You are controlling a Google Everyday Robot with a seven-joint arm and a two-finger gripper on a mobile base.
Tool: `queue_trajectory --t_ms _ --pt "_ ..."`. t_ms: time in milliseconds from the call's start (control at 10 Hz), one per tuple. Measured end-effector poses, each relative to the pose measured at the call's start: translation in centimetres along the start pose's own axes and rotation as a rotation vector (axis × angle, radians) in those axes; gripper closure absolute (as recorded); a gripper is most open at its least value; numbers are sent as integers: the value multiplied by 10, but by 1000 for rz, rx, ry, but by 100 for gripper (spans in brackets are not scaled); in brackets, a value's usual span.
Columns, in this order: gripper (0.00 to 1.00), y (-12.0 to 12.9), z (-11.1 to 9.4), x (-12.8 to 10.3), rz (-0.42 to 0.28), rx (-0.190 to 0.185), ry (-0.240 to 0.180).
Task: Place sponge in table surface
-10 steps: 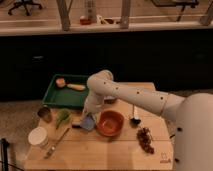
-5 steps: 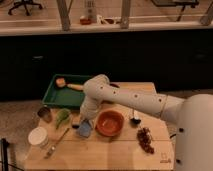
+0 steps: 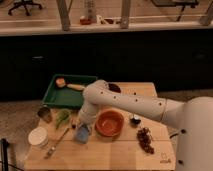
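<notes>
The sponge [image 3: 82, 134], a flat blue-grey pad, is low over the table surface [image 3: 115, 155], just left of the orange bowl [image 3: 109, 123]. My gripper [image 3: 82, 126] comes down from the white arm [image 3: 125, 102] onto the sponge's top edge and is shut on it. The sponge's underside is hidden, so I cannot tell whether it touches the wood.
A green tray [image 3: 75, 100] holding a wooden-handled brush [image 3: 65, 84] sits at the back left. A metal cup [image 3: 45, 114], a green object [image 3: 62, 118], a white cup [image 3: 38, 136] and a utensil [image 3: 57, 142] stand on the left. Dark grapes [image 3: 145, 140] lie to the right.
The arm has swung a little forward and left, carrying the sponge along the bowl's left side.
</notes>
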Motion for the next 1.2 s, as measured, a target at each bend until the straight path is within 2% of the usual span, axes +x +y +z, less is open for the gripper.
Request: queue_trajectory --t_ms 600,900,1200 --pt "98 5 18 -6 -18 44 -71" --pt "98 6 24 -8 -27 43 -98" --pt "97 7 26 -8 -34 42 -107"
